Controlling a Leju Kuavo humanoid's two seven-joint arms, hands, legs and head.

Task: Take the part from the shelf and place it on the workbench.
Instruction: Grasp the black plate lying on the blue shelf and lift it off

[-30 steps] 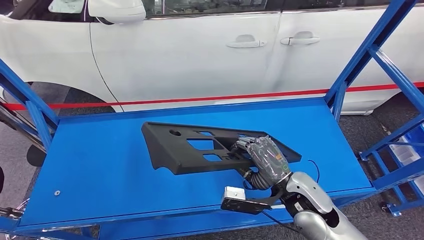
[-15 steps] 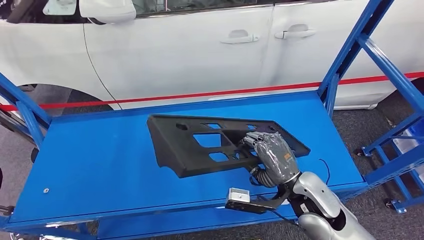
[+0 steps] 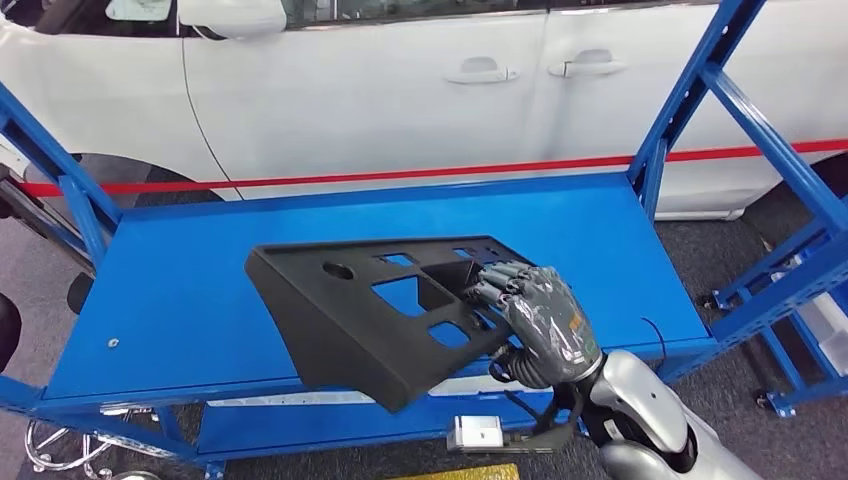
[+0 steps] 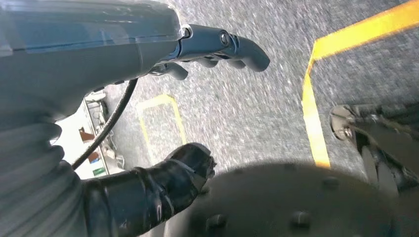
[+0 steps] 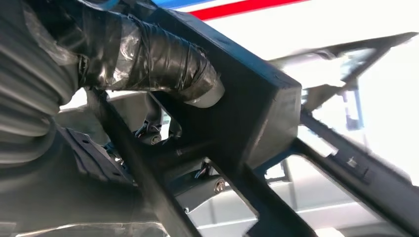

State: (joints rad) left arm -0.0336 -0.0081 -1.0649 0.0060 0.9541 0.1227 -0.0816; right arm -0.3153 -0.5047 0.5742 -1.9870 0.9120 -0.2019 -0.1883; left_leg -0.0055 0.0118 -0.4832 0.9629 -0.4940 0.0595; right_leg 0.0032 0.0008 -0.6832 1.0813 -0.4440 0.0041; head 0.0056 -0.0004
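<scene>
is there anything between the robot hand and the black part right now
No. The right robot hand already grips the black part through its cutouts, thumb pressed on its frame. The part tilts above the blue shelf, near corner past the front edge.

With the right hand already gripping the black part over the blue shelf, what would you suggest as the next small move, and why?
Probably keep drawing the black part back toward the robot, off the blue shelf. The right hand grips it through a cutout, its near corner overhangs the shelf's front edge, and it tilts rather than lying flat. The left hand holds nothing, so it might steady the free end.
</scene>
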